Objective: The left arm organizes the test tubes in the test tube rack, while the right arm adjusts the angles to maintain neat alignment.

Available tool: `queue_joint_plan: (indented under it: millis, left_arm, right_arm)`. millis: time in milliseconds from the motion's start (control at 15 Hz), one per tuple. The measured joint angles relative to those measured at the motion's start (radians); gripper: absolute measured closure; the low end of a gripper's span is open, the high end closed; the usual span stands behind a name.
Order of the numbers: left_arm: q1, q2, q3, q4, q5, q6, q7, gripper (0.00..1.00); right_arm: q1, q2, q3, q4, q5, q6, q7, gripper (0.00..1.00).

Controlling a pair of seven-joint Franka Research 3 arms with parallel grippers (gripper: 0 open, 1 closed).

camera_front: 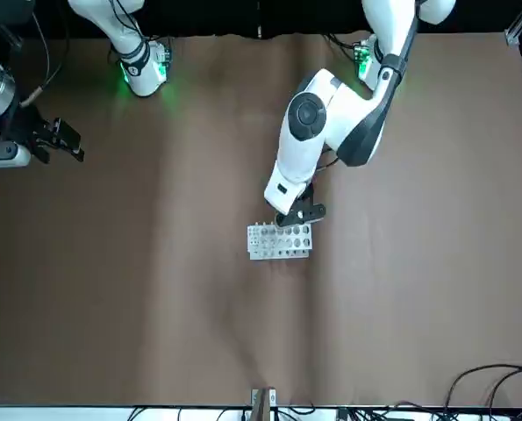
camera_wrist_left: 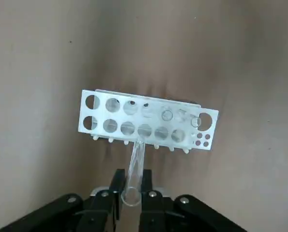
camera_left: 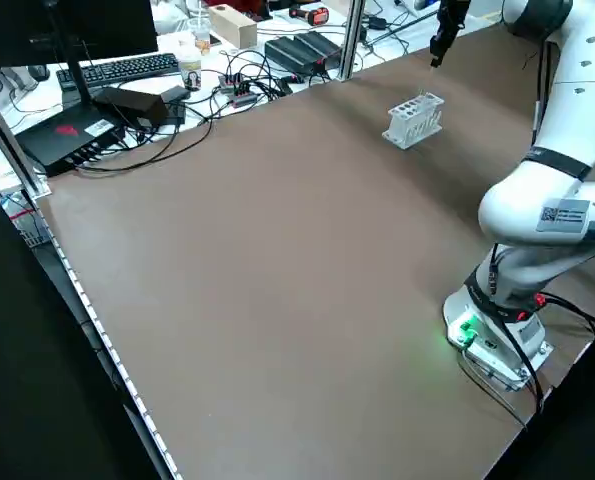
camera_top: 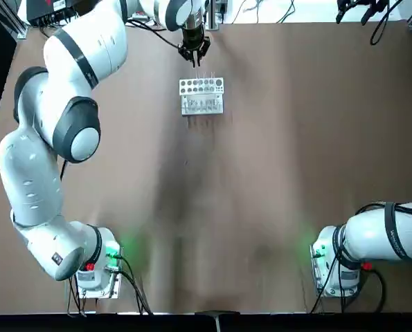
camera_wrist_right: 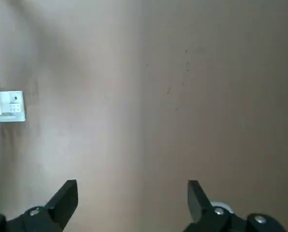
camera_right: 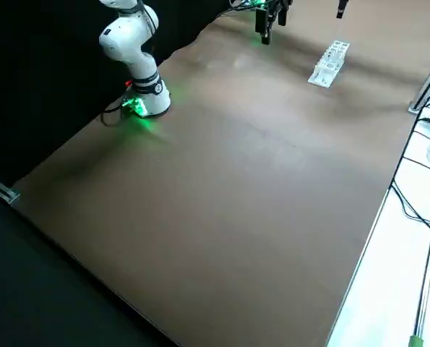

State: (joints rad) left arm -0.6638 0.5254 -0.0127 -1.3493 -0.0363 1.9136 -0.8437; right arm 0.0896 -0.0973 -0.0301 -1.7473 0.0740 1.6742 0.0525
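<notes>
Standing on the far half of the brown table (camera_top: 275,180), a little to the robot's left of centre, the test tube rack (camera_top: 201,95) is a small white-grey block whose top plate carries two rows of round holes over a lower tier. In the left wrist view the rack (camera_wrist_left: 144,123) shows a few faint clear tubes already seated toward one end, though their number is hard to tell. The left gripper (camera_top: 194,54) hangs above the rack's near side, its fingers pinching one test tube (camera_wrist_left: 133,176) that points down at the near row of holes, the lower tip close above the plate; whether it touches the plate cannot be told. The left arm (camera_top: 60,117) reaches in a long arc from its base with a green light (camera_top: 102,266) at the near left corner, and nothing lies between it and the rack.

The right gripper (camera_front: 54,139) is held well apart from the rack, out toward the robot's right edge of the table, its jaws spread wide with bare tabletop between them in its own wrist view, where the rack (camera_wrist_right: 7,106) shows only as a sliver at the picture's edge. The right arm (camera_top: 382,235) rises from its green-lit base at the near right corner.

Past the table's far edge sit a black keyboard (camera_left: 127,68), dark boxes (camera_left: 302,48) and tangled cables (camera_left: 232,90) on a white bench.
</notes>
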Motion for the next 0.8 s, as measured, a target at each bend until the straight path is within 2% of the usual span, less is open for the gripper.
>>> queue_joint_plan:
  millis: [800]
  left_arm:
    - [0.002, 0.006, 0.036, -0.001, 0.0, 0.089, 0.001, 0.82]
  right_arm:
    - [0.0, 0.0, 0.0, 0.0, 0.0, 0.0, 0.0, 0.0]
